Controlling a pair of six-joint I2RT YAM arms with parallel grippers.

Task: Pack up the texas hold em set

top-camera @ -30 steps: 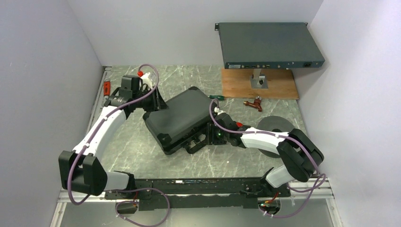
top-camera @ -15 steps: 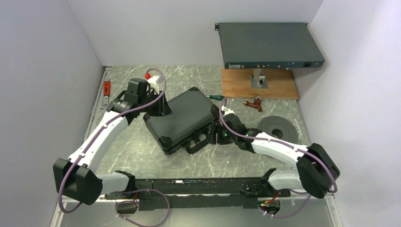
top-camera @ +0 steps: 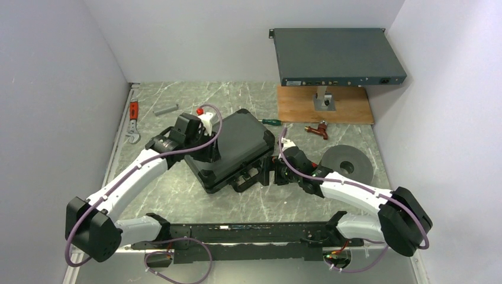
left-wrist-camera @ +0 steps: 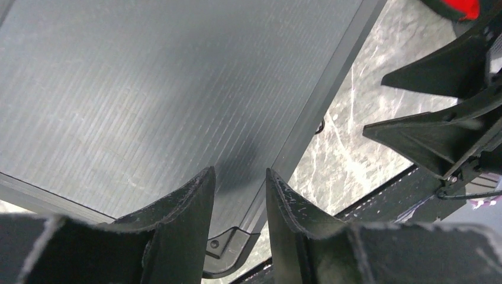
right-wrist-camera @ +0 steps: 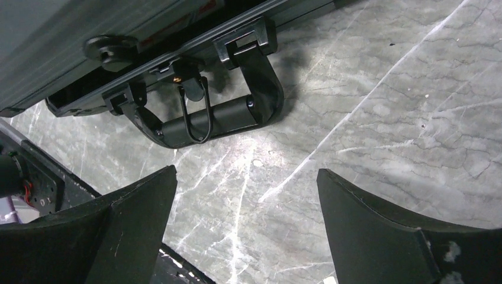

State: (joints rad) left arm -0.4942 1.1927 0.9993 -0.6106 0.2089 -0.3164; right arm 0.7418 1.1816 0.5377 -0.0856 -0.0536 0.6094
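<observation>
Top external view, items by size.

- Table [top-camera: 177,195], marbled: carries the briefcase [top-camera: 237,139]. The case is black, lid down, and lies askew at centre between the two arms. Its contents cannot be seen.
- Left gripper [left-wrist-camera: 240,174]: has swung from the case's far-left edge to hover over the lid near its near-left corner. Fingers narrowly parted, pinching nothing.
- Right gripper [right-wrist-camera: 247,174]: has backed off the handle side. Fingers now spread wide and empty.
- Handle [right-wrist-camera: 207,121]: lies flat on the table, near the right gripper but not touched by it.

Judgement: the lid looks lowered and released, so packing is nearly done. Whether the latches are fastened cannot be told.
</observation>
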